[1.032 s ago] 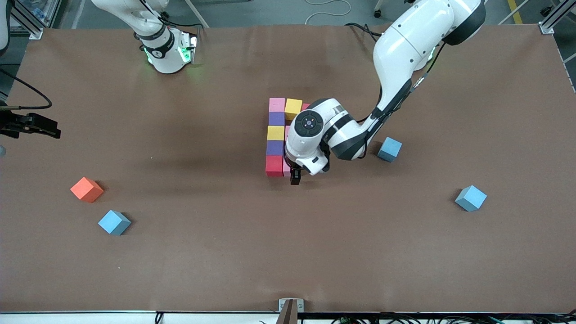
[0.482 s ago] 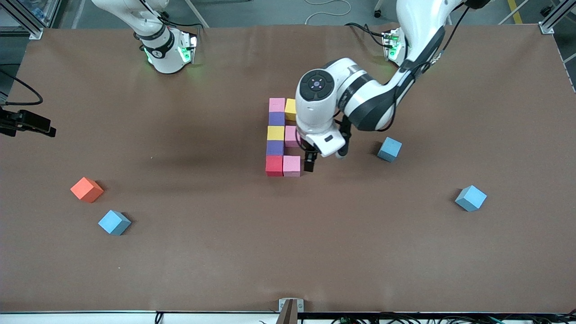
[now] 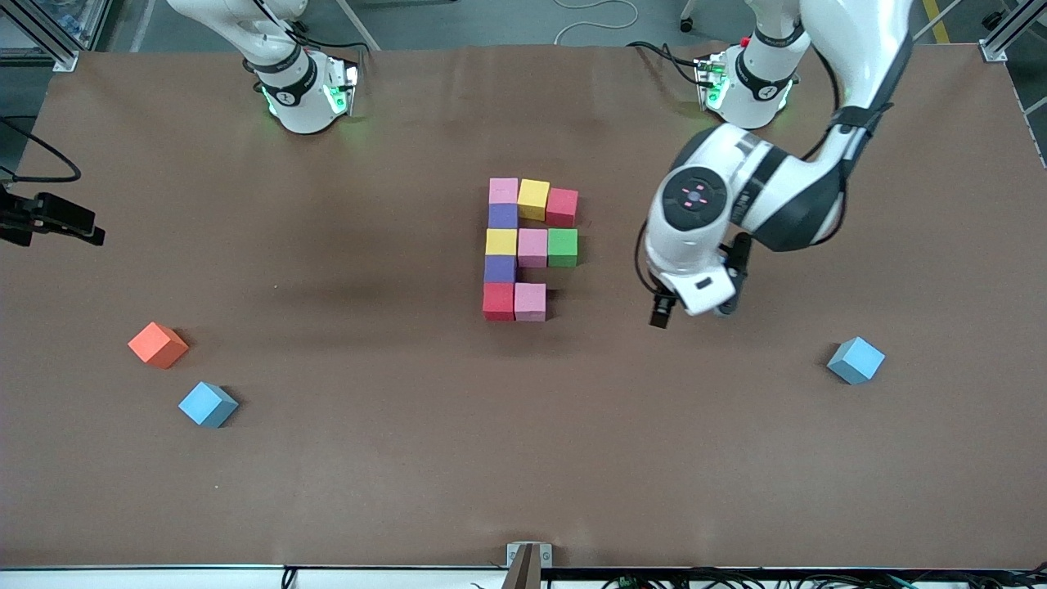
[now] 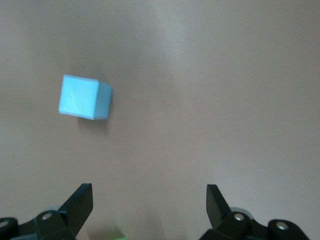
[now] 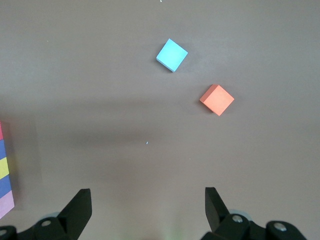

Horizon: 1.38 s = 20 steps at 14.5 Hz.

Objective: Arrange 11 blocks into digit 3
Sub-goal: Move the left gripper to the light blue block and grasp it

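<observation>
Brown table [image 3: 409, 458] | left end effector [image 3: 664, 313] left digit 3 [image 3: 530, 249] (spread, empty) | right [image 5: 145, 210] spread

The right gripper [image 5: 145, 207] shows its two dark fingers [image 5: 77, 209] spread wide over bare brown table surface [image 5: 100, 75]. A light blue foam cube [image 5: 172, 55] sits near an orange foam cube [image 5: 217, 99], the two apart. At the frame's edge, a stacked strip of coloured cube faces [image 5: 5, 175] peeks in: purple, yellow, purple, pink.

Front camera high, facing robots; wrist cameras look down at table [image 3: 409, 491].
</observation>
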Each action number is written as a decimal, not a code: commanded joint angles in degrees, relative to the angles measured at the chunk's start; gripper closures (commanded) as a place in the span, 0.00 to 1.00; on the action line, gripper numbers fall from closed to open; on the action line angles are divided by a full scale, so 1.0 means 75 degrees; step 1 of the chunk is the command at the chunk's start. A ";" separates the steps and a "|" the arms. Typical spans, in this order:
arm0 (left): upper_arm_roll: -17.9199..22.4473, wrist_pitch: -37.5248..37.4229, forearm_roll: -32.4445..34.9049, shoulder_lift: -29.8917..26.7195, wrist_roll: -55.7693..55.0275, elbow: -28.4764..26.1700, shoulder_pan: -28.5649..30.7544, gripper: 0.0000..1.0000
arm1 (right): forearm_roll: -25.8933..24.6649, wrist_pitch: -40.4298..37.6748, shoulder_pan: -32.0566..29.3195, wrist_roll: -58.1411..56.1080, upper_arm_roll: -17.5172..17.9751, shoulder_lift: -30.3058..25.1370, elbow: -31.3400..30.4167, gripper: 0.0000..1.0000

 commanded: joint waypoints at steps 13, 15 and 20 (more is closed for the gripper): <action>-0.2427 0.2583 0.0222 -0.1385 0.0688 -0.4263 0.3236 0.00 | -0.0153 -0.0213 0.0061 -0.0101 0.0163 -0.1649 -0.1270 0.00; -0.2427 0.2572 0.0270 -0.1373 0.0688 -0.4416 0.3248 0.00 | -0.0200 -0.0142 0.0061 -0.0101 0.0163 -0.1638 -0.1270 0.00; -0.2415 0.2584 0.0270 -0.1268 0.1026 -0.4522 0.3259 0.00 | -0.0119 -0.0025 0.0061 -0.0042 0.0175 -0.1626 -0.1258 0.00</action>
